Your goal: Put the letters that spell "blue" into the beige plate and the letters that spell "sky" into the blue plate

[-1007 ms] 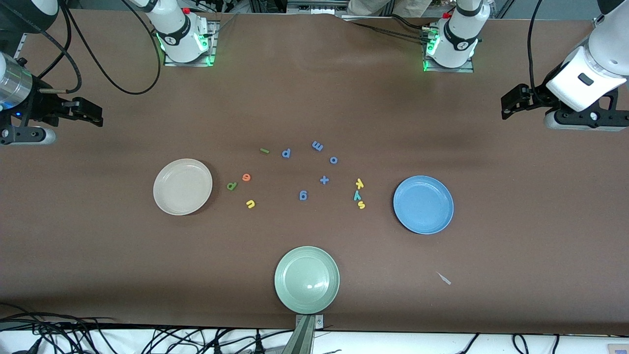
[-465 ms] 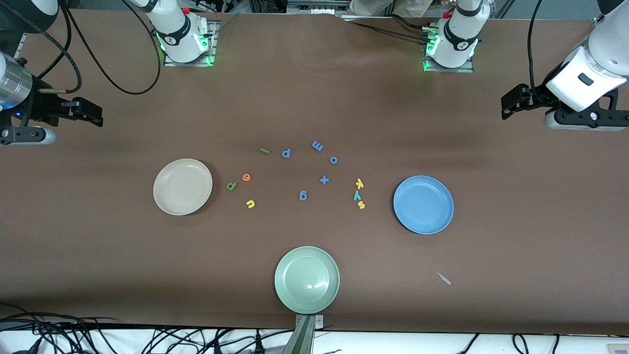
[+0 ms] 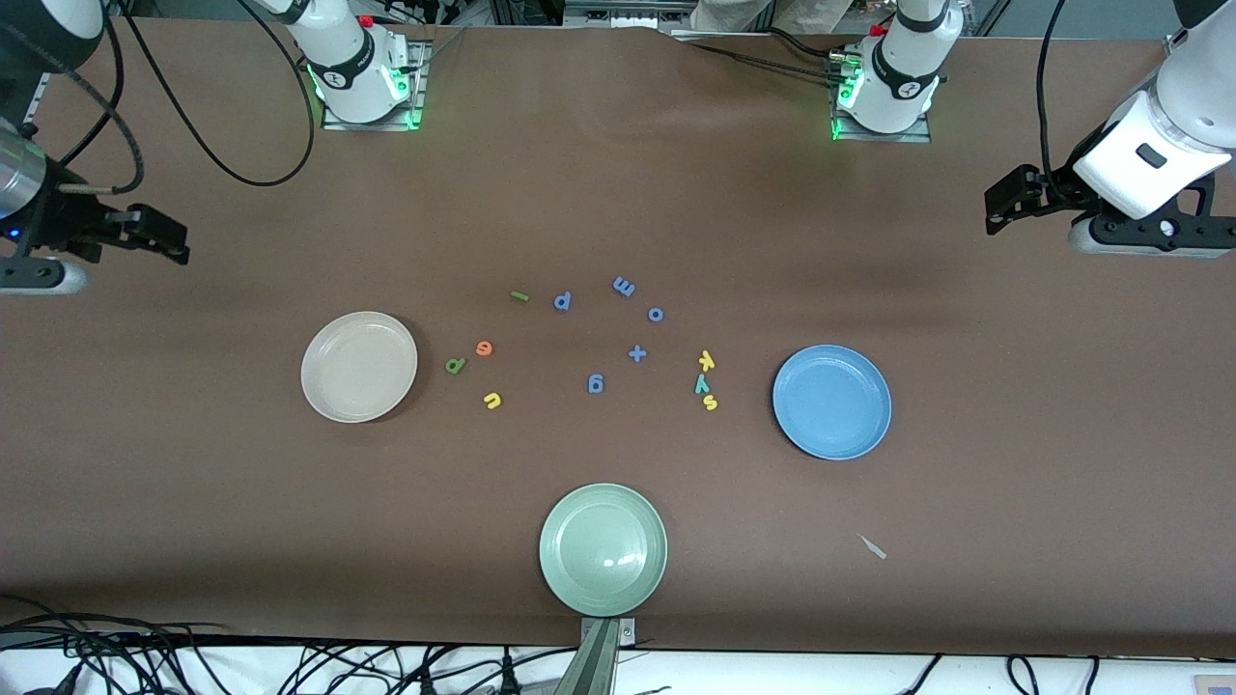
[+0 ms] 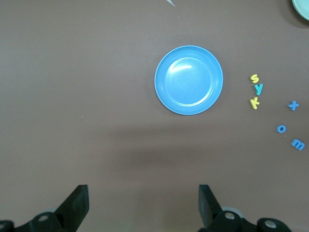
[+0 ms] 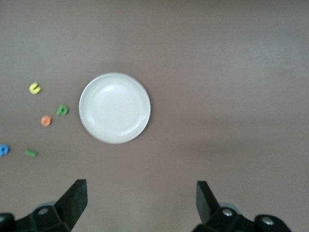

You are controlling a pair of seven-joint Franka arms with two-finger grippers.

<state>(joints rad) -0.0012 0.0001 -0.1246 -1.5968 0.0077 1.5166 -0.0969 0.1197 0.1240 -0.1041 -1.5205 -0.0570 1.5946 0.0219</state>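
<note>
The beige plate (image 3: 359, 367) and the blue plate (image 3: 831, 402) both stand empty. Beside the beige plate lie the olive b (image 3: 455, 365), orange e (image 3: 484, 347), yellow u (image 3: 492, 400) and green l (image 3: 519, 295). Yellow k (image 3: 707, 360), teal y (image 3: 702, 383) and yellow s (image 3: 711, 402) lie in a row beside the blue plate. My right gripper (image 3: 172, 241) hangs open over the table's end by the beige plate (image 5: 115, 108). My left gripper (image 3: 999, 208) hangs open at the other end, looking at the blue plate (image 4: 189, 79). Neither holds anything.
Blue letters p (image 3: 562, 301), m (image 3: 624, 286), o (image 3: 656, 314), g (image 3: 595, 383) and a blue plus (image 3: 636, 353) lie between the two groups. A pale green plate (image 3: 603, 548) sits near the front edge, with a small white scrap (image 3: 872, 546) nearby.
My right gripper has drifted a little outward toward its end of the table. The left arm, plates and letters have not moved.
</note>
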